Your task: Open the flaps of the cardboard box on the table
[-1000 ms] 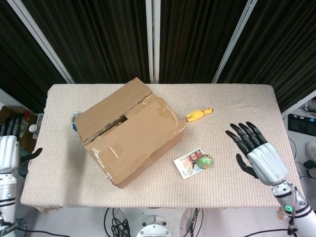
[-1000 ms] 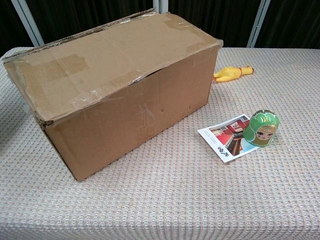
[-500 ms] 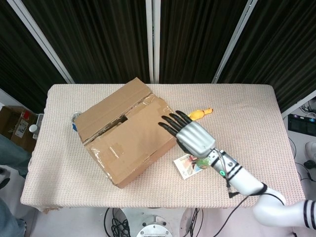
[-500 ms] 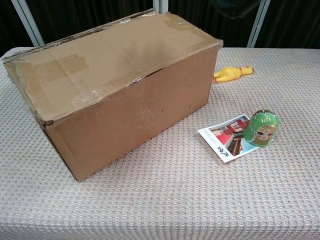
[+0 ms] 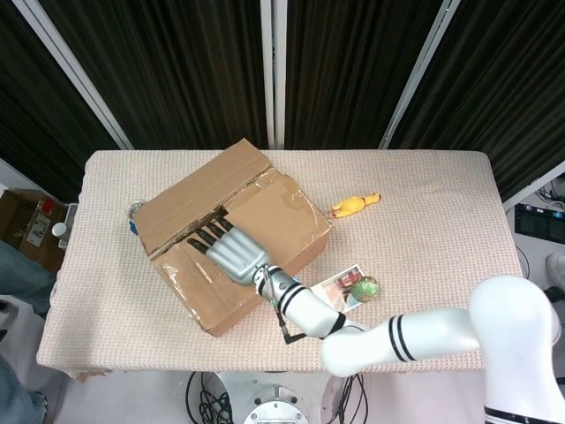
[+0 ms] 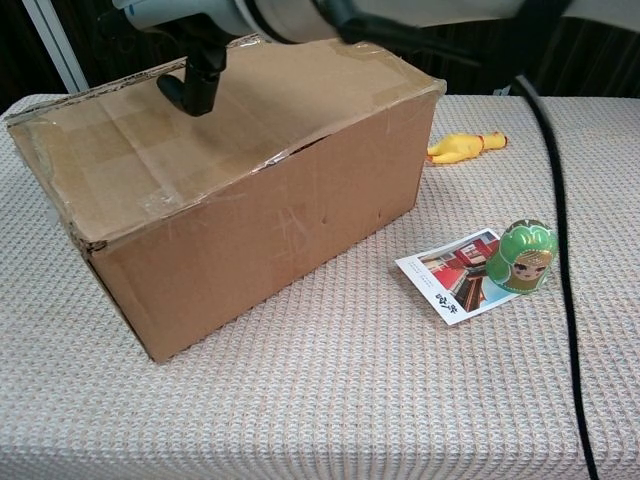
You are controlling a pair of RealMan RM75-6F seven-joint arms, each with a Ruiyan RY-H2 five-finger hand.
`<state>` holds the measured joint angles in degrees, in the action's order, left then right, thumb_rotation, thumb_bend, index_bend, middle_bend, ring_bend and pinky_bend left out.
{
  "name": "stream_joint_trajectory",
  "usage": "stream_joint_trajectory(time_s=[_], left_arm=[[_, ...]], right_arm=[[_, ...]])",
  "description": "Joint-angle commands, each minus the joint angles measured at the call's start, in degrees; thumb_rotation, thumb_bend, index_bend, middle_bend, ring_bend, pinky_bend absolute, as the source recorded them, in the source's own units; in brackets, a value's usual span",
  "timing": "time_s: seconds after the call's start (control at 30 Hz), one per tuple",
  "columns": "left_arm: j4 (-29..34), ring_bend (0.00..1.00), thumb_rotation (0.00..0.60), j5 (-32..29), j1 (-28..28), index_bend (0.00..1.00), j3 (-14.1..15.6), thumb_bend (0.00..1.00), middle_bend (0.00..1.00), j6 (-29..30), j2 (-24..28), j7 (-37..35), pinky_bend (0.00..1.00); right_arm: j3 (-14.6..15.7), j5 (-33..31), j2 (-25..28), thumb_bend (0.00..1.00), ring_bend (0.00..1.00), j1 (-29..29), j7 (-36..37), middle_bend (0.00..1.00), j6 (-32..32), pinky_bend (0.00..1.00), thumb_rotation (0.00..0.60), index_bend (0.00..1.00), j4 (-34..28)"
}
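The right arm (image 5: 397,336) reaches far across to the left, its hand (image 5: 231,250) stretched flat, palm down, fingers (image 5: 201,238) apart, holding nothing. The left hand is out of sight.

We see a robotics lab test bay: black ribbed curtains (image 5: 194,71) hung between pale metal posts (image 5: 71,75) close off the back, a woven beige cloth (image 5: 415,185) covers the surface, cables (image 5: 212,397) dangle beneath its near edge, and electronic equipment (image 5: 540,221) sits at the right.
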<state>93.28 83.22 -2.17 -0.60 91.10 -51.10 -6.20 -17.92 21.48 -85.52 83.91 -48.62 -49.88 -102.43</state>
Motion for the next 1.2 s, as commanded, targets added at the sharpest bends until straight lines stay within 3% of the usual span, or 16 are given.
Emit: stream_joint_trajectory(time_s=[0.03,0.27,0.7,0.93,1.2], left_arm=[[-0.3,0.09,0.596,0.0,-0.2,0.09,-0.1,0.10,0.13,0.1,0.3,-0.6,0.21],[-1.2,0.09,0.598,-0.4,-0.9,0.09,-0.1,0.10,0.13,0.0,0.8,-2.0,0.21],[-0.7,0.09,0.596,-0.1,-1.2,0.09,-0.3,0.10,0.13,-0.3,1.7,-2.4,0.21],[-0.9,0.09,0.596,-0.4,-1.4,0.09,-0.4,0.10,0.13,-0.5,1.7,-2.6,0.21],[-0.9,0.09,0.598,-0.2,-1.5,0.09,-0.5,0.10,0.13,-0.4,1.9,-2.8,0.21]], right_arm=[[0.2,-2.5,-2.4,0.68,0.00,2.6,-1.0,0.00,-1.8,0.00,0.600,0.00,2.4],[1.2,-5.5,-3.2,0.71,0.00,4.9,-1.5,0.01,-2.9,0.00,0.600,0.00,3.9],[2.0,-11.9,-2.3,0.98,0.00,8.7,-2.1,0.10,-1.3,0.00,0.600,0.06,5.2],[2.6,-13.3,-2.3,1.00,0.00,9.9,-1.7,0.14,-0.9,0.00,0.600,0.09,5.6],[1.3,-10.7,-0.1,1.00,0.00,9.3,1.2,0.25,-2.6,0.00,0.600,0.17,2.4]])
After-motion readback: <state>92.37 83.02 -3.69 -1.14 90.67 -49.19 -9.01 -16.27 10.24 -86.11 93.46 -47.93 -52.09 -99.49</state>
